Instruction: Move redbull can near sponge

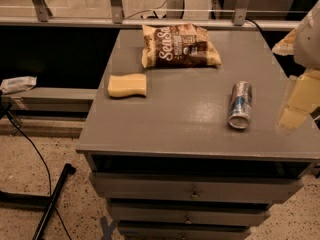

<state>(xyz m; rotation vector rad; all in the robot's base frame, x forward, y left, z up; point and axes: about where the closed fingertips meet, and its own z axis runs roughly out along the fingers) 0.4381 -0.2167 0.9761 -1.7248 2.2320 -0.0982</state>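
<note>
The redbull can (240,105) lies on its side at the right of the grey cabinet top (185,119), its shiny round end facing the front edge. The sponge (127,85) is a pale yellow block with wavy sides, lying flat at the left of the top, well apart from the can. My gripper (296,101) comes in at the right edge of the camera view, over the right edge of the top. It is to the right of the can and not touching it.
A brown snack bag (179,45) with white lettering lies at the back of the top, just behind the sponge. Drawers (192,189) are below the front edge. A railing (150,21) runs behind. Cables and a black stand leg (52,196) are on the floor at the left.
</note>
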